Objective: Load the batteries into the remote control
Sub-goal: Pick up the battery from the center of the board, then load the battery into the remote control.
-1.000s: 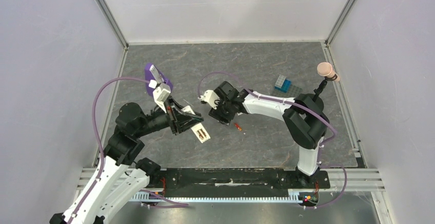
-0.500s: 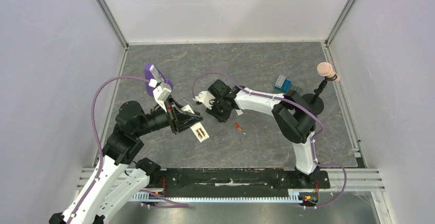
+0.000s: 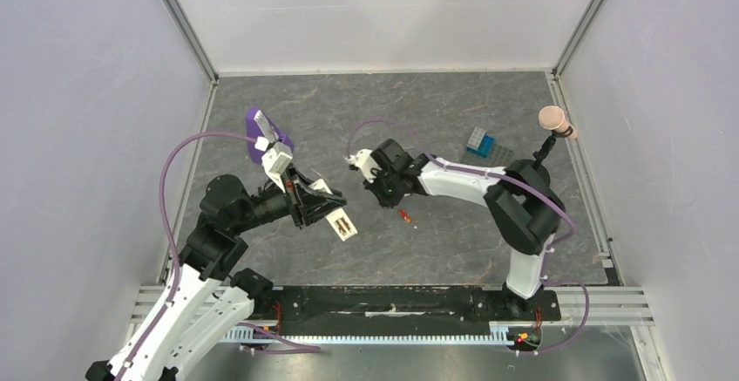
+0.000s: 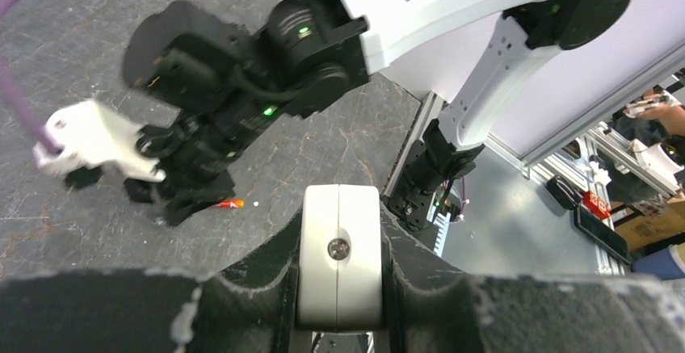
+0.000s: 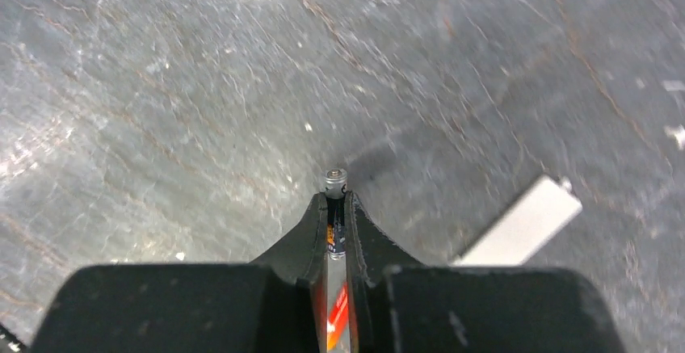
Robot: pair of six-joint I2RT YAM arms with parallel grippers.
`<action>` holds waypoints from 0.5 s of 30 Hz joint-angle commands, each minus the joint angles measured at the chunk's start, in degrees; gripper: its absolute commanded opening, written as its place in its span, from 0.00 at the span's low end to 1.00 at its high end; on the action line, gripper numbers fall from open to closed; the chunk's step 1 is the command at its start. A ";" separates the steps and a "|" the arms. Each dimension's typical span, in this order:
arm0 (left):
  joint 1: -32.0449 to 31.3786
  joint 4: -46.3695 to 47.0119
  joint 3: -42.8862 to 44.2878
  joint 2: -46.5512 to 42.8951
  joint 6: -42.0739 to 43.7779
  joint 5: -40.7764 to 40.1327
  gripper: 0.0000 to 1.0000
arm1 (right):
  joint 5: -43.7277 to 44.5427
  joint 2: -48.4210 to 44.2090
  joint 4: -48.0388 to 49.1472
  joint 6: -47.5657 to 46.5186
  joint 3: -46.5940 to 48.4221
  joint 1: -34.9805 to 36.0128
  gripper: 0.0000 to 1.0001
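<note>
In the right wrist view my right gripper (image 5: pixel 335 203) is shut on a dark battery (image 5: pixel 336 182). Its silvery tip pokes out past the fingertips, just above the grey table. From above, that gripper (image 3: pixel 383 191) hangs mid-table. A red-orange battery (image 3: pixel 403 215) lies on the table just right of it, and also shows in the left wrist view (image 4: pixel 230 203). My left gripper (image 4: pixel 339 264) is shut on the white remote control (image 4: pixel 339 244), clamping it across its width. From above, the remote control (image 3: pixel 342 223) sticks out toward the front with its battery bay showing.
A small flat white strip (image 5: pixel 525 220) lies on the table right of the right gripper. A purple wedge stand (image 3: pixel 264 132) stands at the back left. A blue block (image 3: pixel 479 142) and a pink-headed black stand (image 3: pixel 552 121) stand at the back right.
My right gripper has shut on the dark battery. Its arm swung left, then back to the right. The left arm and the remote have barely moved.
</note>
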 commanded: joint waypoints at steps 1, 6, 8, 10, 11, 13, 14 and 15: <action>0.18 8.39 -3.02 -0.78 -3.11 -0.94 0.02 | 1.17 -12.13 10.92 9.67 -6.43 -1.79 0.07; 0.19 16.05 -6.13 1.26 -9.09 -4.27 0.02 | 3.30 -25.26 15.61 16.77 -11.79 -2.47 0.07; 0.13 20.88 -7.86 2.43 -12.83 -7.10 0.02 | 4.65 -30.42 17.57 18.36 -13.79 -2.13 0.07; 0.15 24.75 -8.82 4.39 -16.06 -9.66 0.02 | 4.35 -34.77 18.51 19.38 -14.77 -1.91 0.07; 0.21 26.03 -8.95 5.53 -16.73 -10.67 0.02 | 3.90 -37.06 18.91 19.61 -15.02 -1.52 0.07; 0.16 27.39 -8.84 7.76 -17.71 -13.58 0.02 | 3.63 -40.97 20.56 19.73 -16.09 -0.60 0.07; 0.21 28.40 -8.73 8.99 -18.08 -14.29 0.02 | 3.33 -42.99 21.45 20.11 -16.58 -0.34 0.08; 0.21 29.03 -8.25 10.25 -18.85 -15.23 0.02 | 2.75 -44.48 22.83 20.71 -17.21 -0.15 0.08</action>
